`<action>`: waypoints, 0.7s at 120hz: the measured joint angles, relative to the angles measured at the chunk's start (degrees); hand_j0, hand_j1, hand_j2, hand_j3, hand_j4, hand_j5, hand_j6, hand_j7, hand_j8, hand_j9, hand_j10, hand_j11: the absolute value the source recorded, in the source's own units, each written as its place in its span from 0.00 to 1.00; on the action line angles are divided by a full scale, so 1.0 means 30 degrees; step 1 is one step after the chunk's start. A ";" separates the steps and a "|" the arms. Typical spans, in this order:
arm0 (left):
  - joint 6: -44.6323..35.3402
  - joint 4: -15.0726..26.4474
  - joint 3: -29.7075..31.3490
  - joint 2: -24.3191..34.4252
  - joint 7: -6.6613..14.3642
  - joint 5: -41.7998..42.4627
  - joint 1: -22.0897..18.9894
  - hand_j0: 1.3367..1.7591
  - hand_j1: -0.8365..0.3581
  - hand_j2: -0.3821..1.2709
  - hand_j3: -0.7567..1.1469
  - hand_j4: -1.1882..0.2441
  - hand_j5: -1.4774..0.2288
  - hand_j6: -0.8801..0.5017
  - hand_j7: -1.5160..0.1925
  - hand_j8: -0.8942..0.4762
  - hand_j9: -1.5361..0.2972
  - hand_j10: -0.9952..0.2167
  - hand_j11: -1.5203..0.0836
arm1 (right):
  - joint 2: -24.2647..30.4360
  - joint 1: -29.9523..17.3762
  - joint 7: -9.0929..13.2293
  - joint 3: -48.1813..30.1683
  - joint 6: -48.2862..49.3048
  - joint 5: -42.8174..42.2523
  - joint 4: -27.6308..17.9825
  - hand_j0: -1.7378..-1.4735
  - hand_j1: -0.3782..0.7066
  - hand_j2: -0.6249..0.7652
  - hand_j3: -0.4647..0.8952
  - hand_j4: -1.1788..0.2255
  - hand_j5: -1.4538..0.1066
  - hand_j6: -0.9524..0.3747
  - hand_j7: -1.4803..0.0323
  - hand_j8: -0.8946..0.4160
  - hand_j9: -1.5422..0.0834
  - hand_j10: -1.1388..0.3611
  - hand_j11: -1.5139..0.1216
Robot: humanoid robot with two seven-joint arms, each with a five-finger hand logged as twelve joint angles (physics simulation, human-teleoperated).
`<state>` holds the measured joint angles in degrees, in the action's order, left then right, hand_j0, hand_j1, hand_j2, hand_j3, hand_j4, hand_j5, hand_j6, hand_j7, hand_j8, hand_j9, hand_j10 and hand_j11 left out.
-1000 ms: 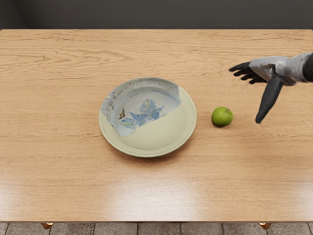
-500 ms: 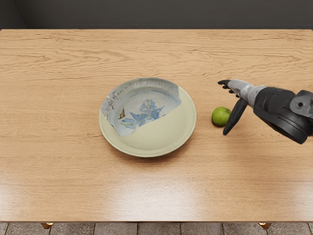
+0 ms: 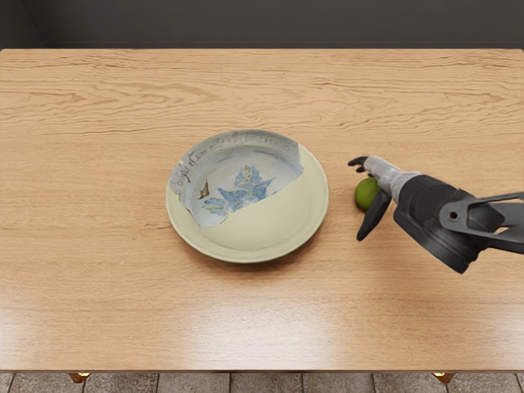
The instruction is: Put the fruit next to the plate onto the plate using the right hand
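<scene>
1. Now the right hand [image 3: 383, 174] sits over the green fruit [image 3: 364, 193], fingers apart, thumb on the near side, nothing clamped.
2. The fruit lies on the table [image 3: 123, 311], just beside the plate [image 3: 303, 221], toward the right edge.
3. Close evenly around it before lifting; being round, it could roll.

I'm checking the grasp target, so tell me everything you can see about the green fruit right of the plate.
The fruit is small, round and plain green, with smooth skin. It sits on the wooden table, right of the plate and clear of its rim. The right robot hand hides its right side, fingers spread behind it and thumb in front; whether they touch cannot be told.
</scene>
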<state>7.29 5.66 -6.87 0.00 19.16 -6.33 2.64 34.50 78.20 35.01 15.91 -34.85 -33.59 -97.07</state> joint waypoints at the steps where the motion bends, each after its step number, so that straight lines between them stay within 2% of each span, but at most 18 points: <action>1: 0.0000 -0.0001 0.0000 0.0000 0.0000 0.0000 0.0000 0.76 0.76 0.26 0.40 0.67 0.69 0.47 0.71 0.49 0.68 0.63 0.76 | -0.0004 0.0003 0.0000 0.0008 -0.0003 -0.0014 0.0006 0.30 0.19 0.43 0.34 0.73 0.81 0.60 0.85 0.62 0.83 0.74 0.81; 40: 0.0000 -0.0004 0.0000 0.0000 0.0001 -0.0001 0.0000 0.76 0.76 0.26 0.40 0.67 0.69 0.47 0.71 0.49 0.68 0.63 0.76 | 0.0055 -0.0006 -0.0002 0.0106 -0.0035 -0.0224 0.0780 0.30 0.29 0.42 0.34 0.66 0.74 0.53 0.77 0.52 0.76 0.63 0.74; 84: 0.0000 -0.0005 0.0000 0.0000 0.0000 -0.0002 0.0000 0.76 0.76 0.26 0.40 0.67 0.69 0.47 0.71 0.49 0.68 0.63 0.76 | -0.0303 -0.0851 -0.0003 0.0053 -0.0052 -0.0480 0.2375 0.30 0.33 0.41 0.34 0.64 0.70 0.51 0.74 0.48 0.73 0.58 0.71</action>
<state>7.29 5.65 -6.86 0.00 19.16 -6.34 2.64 33.59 75.64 35.00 16.07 -35.01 -35.03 -89.94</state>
